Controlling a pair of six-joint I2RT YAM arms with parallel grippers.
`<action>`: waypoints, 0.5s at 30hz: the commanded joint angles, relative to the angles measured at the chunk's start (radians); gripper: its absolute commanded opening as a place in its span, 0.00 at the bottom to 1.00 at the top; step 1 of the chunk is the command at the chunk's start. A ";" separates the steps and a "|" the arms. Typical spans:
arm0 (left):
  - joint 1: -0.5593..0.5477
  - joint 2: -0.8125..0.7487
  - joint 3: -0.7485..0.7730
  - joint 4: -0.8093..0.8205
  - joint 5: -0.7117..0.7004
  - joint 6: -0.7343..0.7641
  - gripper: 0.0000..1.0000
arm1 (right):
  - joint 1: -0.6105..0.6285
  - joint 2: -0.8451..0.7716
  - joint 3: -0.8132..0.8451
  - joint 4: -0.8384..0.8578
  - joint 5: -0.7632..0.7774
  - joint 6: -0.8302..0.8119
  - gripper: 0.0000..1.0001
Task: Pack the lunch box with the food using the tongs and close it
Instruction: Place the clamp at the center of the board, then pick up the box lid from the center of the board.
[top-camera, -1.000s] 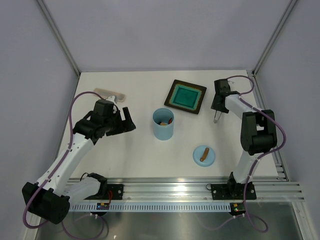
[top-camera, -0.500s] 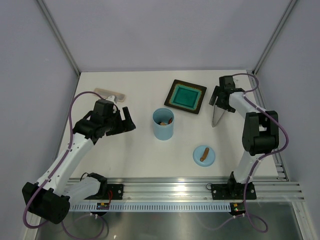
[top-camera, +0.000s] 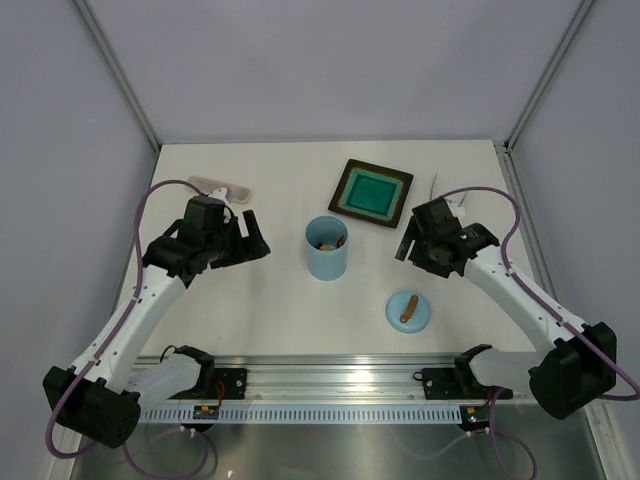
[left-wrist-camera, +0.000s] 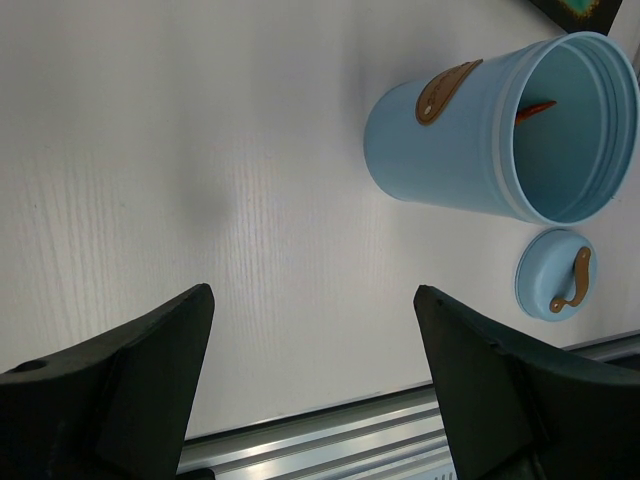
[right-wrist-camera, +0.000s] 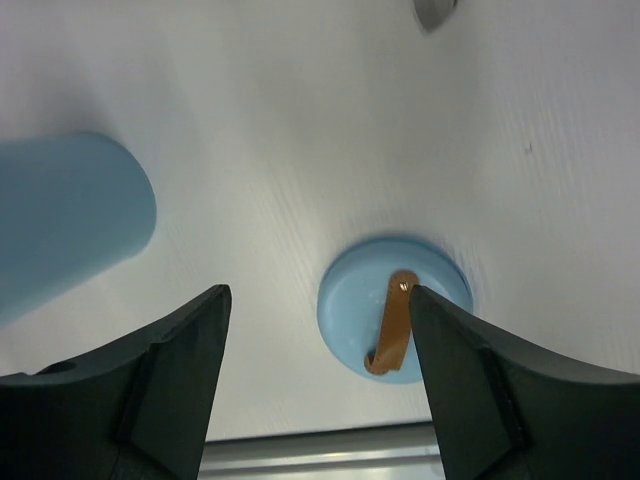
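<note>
The lunch box (top-camera: 326, 250) stands upright and open in the middle of the table, with orange and brown food (top-camera: 329, 243) inside it. In the left wrist view an orange piece (left-wrist-camera: 537, 106) shows in the lunch box (left-wrist-camera: 470, 140). Its round lid (top-camera: 408, 310) lies flat on the table at front right. My right gripper (top-camera: 418, 258) hangs open just behind and above the lid (right-wrist-camera: 395, 322), holding nothing. The tongs (top-camera: 437, 186) lie behind the right arm, mostly hidden; one silvery end (right-wrist-camera: 433, 10) shows. My left gripper (top-camera: 256, 238) is open and empty, left of the lunch box.
A square teal plate (top-camera: 372, 193) with a dark rim sits behind the lunch box. A beige flat object (top-camera: 222, 185) lies at the back left. The metal rail (top-camera: 330, 380) runs along the near edge.
My right gripper let go of the tongs at the back right and swung forward and left to above the lid. The left arm stayed still.
</note>
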 joint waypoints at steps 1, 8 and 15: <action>0.009 0.005 0.044 0.008 -0.010 0.020 0.86 | 0.062 -0.057 -0.074 -0.126 0.014 0.208 0.79; 0.012 0.008 0.052 0.025 0.013 0.005 0.86 | 0.121 -0.082 -0.221 -0.117 -0.012 0.345 0.76; 0.013 0.018 0.047 0.022 0.018 0.014 0.86 | 0.121 -0.016 -0.265 -0.007 -0.057 0.332 0.65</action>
